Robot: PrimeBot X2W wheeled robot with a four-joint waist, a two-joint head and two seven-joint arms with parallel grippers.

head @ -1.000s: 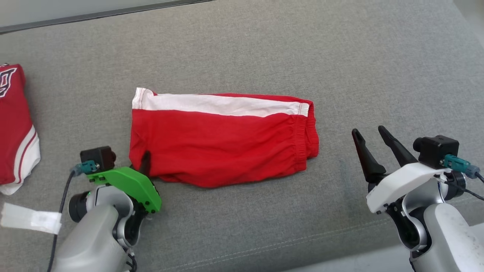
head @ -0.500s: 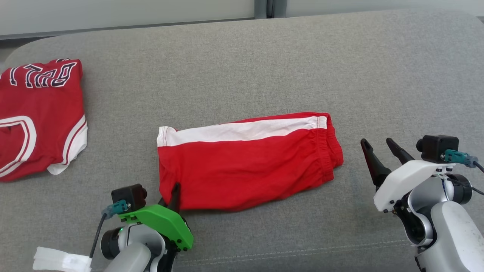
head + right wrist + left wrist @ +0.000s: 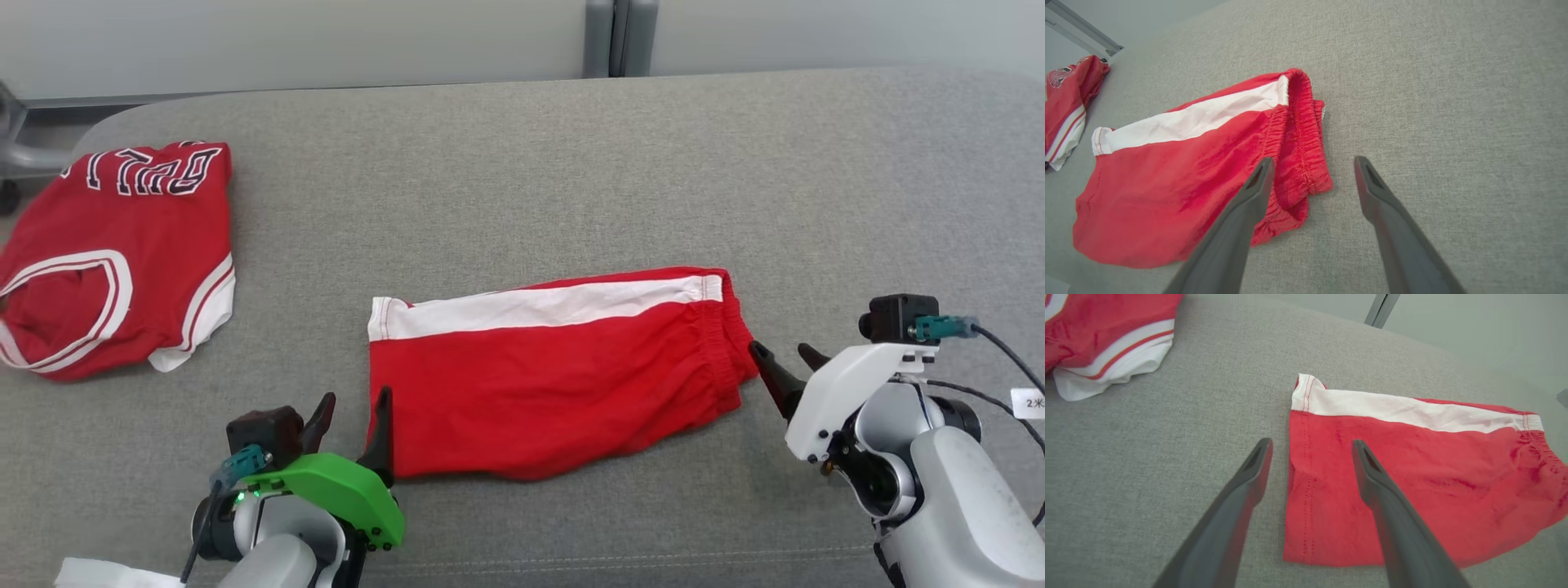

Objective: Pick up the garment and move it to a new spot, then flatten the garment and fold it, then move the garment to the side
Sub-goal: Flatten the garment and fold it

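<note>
You are seeing the shorts [image 3: 555, 384] lying folded on the cushion [image 3: 571, 180], between the grippers. Your left gripper [image 3: 355, 400] is hovering, jaws apart, astride the hem [image 3: 377, 367]; your right gripper [image 3: 780, 351] is hovering likewise, spread astride the waistband [image 3: 727, 343].

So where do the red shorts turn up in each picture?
Head view: shorts at centre, slightly low.
Left wrist view: shorts right of centre.
Right wrist view: shorts left of centre.
Shared landmark: the red jersey, at the left edge in all three.
</note>
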